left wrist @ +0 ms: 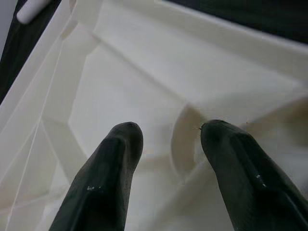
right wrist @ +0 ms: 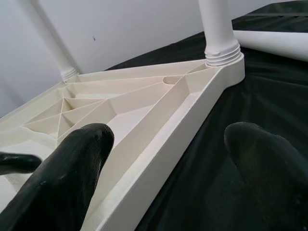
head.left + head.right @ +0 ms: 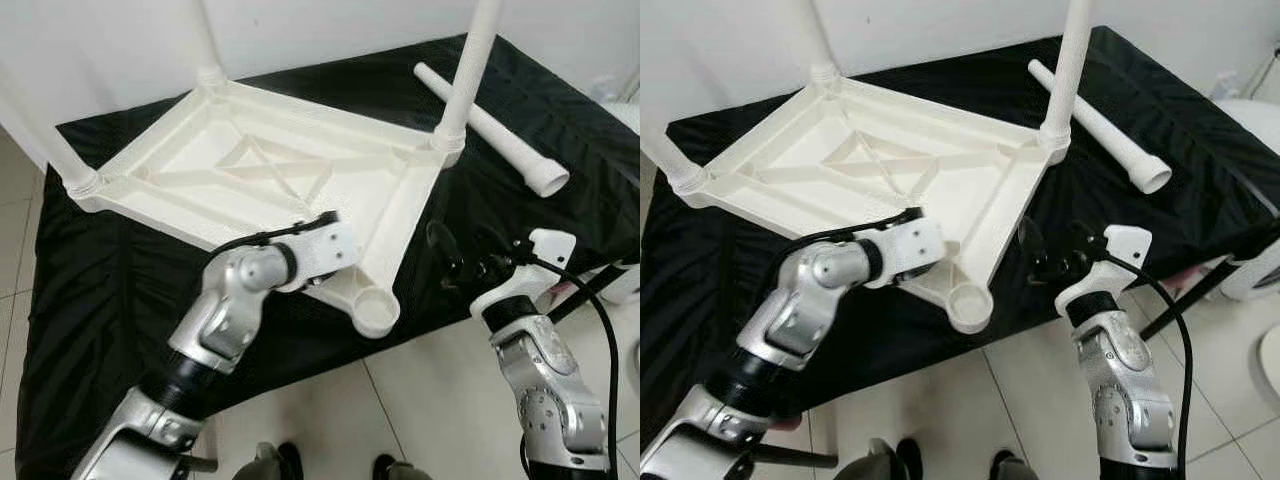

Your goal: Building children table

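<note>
A white plastic children's table [image 3: 250, 165] lies upside down on a black cloth [image 3: 100, 290]. Legs stand in three corner sockets, among them the right one [image 3: 468, 70]. The near corner socket [image 3: 376, 313] holds no leg. A loose white leg [image 3: 490, 125] lies on the cloth at the back right. My left gripper [image 1: 166, 137] is open just above a rib of the table's underside, close to the near socket; its wrist [image 3: 320, 250] covers the fingers from the head. My right gripper [image 3: 468, 250] is open and empty over the cloth, beside the table's right edge [image 2: 159, 159].
The cloth-covered surface ends just before me, with pale tiled floor [image 3: 440, 400] below. A white wall [image 3: 330, 30] stands behind. A white object [image 3: 625, 285] and a black rod [image 3: 580, 295] are at the right edge. A black cable [image 3: 600, 330] loops along my right arm.
</note>
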Robot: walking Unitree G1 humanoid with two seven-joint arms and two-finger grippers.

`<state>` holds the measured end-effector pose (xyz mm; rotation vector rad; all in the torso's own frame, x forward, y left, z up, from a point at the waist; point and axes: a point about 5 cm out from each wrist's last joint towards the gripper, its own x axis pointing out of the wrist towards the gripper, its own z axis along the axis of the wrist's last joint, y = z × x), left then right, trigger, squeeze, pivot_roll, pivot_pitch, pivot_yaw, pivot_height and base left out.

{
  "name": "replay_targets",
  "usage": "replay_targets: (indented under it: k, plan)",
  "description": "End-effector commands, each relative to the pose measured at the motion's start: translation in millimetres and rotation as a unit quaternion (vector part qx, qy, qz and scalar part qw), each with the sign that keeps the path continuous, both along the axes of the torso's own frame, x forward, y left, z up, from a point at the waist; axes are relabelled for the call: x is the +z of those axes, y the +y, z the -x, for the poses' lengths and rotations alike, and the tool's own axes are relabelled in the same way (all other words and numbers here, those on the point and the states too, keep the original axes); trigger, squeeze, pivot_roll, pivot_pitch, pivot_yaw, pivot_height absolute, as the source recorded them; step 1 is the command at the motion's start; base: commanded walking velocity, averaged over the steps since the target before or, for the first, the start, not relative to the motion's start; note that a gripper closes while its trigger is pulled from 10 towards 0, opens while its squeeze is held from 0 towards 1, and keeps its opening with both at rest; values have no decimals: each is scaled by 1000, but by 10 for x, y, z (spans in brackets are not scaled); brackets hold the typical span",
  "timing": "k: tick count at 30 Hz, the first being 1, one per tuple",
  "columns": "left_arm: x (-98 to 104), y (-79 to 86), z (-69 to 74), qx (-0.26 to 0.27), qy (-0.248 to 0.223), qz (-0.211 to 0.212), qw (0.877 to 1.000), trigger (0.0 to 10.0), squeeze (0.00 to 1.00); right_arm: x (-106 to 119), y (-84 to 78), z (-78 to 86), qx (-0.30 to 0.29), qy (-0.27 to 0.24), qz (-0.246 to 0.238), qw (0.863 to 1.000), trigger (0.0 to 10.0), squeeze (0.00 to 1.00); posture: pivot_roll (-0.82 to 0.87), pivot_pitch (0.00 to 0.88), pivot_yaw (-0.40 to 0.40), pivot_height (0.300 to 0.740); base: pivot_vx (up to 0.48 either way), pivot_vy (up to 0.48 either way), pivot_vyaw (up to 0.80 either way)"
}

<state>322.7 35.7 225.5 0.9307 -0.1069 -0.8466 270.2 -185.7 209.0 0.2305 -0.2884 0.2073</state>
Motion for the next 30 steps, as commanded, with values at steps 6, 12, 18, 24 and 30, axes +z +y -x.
replay_targets:
  k: [6, 12, 18, 24, 30]
  plan:
    - [45, -88, -133, 67, -51, 40, 996, 10000, 0, -11, 23, 19, -2, -3, -2, 1000, 10000, 0, -128, 185, 116, 740, 0, 0, 0]
    - [154, -83, -150, 66, -58, 58, 994, 10000, 0, -22, 46, 16, 4, -3, 3, 1000, 10000, 0, -124, 179, 110, 740, 0, 0, 0]
    - [474, 157, -131, 76, -43, 198, 976, 10000, 0, -28, 103, -6, 5, -12, 23, 1000, 10000, 0, -105, 157, 96, 740, 0, 0, 0]
    - [639, 421, -173, 124, -46, 300, 945, 10000, 0, 20, 152, -61, -4, -28, 33, 999, 10000, 0, -94, 145, 86, 740, 0, 0, 0]
    - [587, 756, -219, 191, -50, 352, 915, 10000, 0, 124, 92, -189, -33, -44, 32, 998, 10000, 0, -74, 127, 66, 740, 0, 0, 0]
